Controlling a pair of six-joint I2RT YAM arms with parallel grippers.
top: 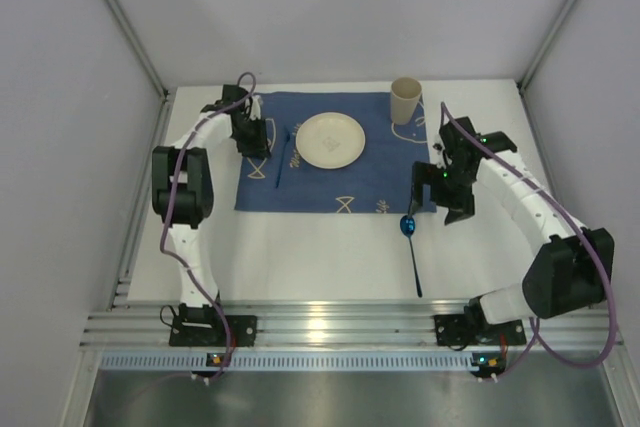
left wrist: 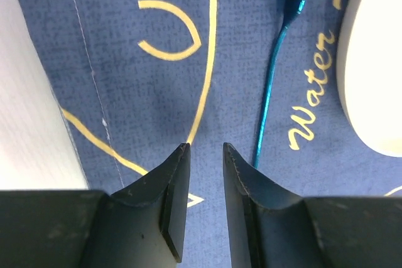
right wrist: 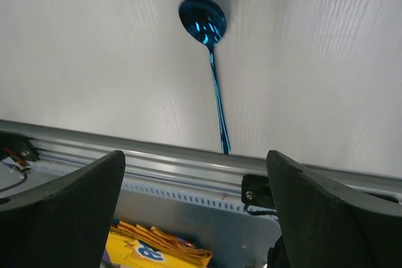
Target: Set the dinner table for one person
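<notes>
The dinner table (top: 320, 257) is a white top with a dark blue cloth (top: 310, 187) at the back. On the cloth lie a cream plate (top: 330, 140) and, left of it, a thin blue utensil (top: 281, 162). A beige cup (top: 405, 100) stands at the cloth's far right corner. A blue spoon (top: 409, 226) lies on bare table in front of the cloth, handle toward the near rail. My left gripper (top: 251, 135) hovers over the cloth's left part, jaws slightly apart and empty (left wrist: 206, 149); the utensil's handle (left wrist: 270, 92) is just right of it. My right gripper (top: 447, 197) is wide open and empty (right wrist: 195, 152), right of the spoon (right wrist: 202, 20).
A slotted aluminium rail (top: 350, 325) runs along the near edge, with both arm bases bolted on it. Grey walls close the table on the left, back and right. In the right wrist view a yellow packet (right wrist: 157, 249) lies below the table's front.
</notes>
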